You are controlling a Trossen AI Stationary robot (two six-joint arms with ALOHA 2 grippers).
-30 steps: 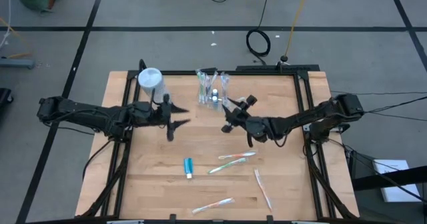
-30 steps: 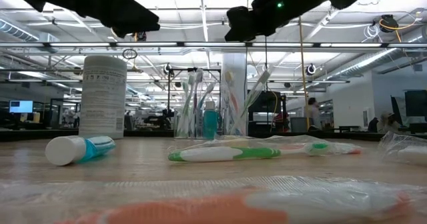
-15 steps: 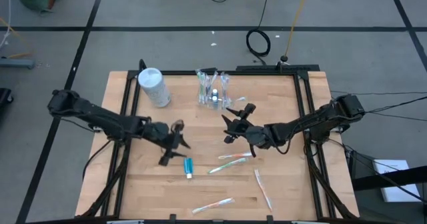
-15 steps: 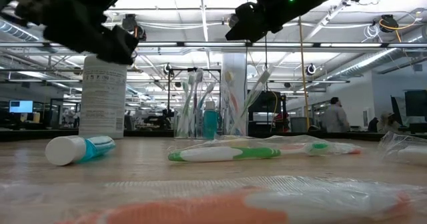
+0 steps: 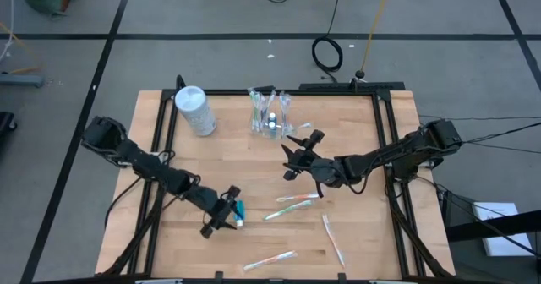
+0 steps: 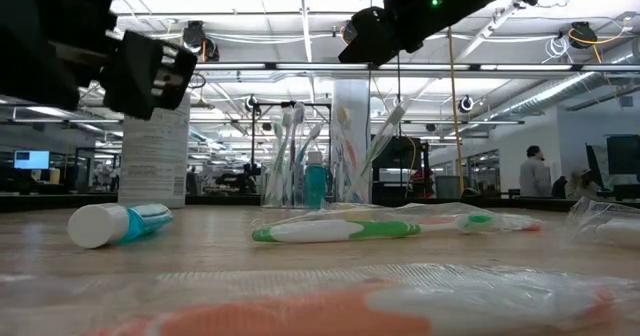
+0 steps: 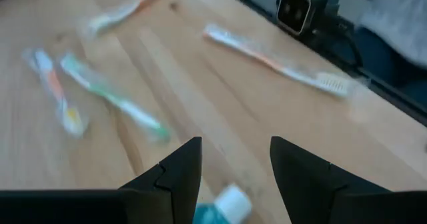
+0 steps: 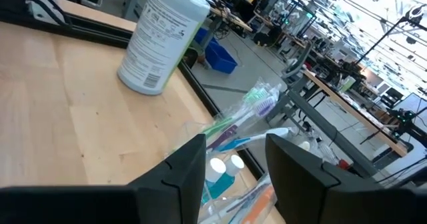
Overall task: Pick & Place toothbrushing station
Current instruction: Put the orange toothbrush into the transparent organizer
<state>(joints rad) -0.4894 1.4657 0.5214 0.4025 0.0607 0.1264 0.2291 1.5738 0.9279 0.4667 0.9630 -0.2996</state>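
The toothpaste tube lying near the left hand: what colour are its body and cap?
The toothpaste tube has a blue-teal body and a white cap, clearest in the low view.

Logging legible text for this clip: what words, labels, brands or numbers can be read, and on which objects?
No text can be read in any view.
White cylindrical container: rows of printed lines on its label, too small and blurred to read.
Toothpaste tube lying on the table: no legible print.
Wrapped toothbrushes: no legible print on the wrappers.
Monitor in the room behind: lit, nothing readable.
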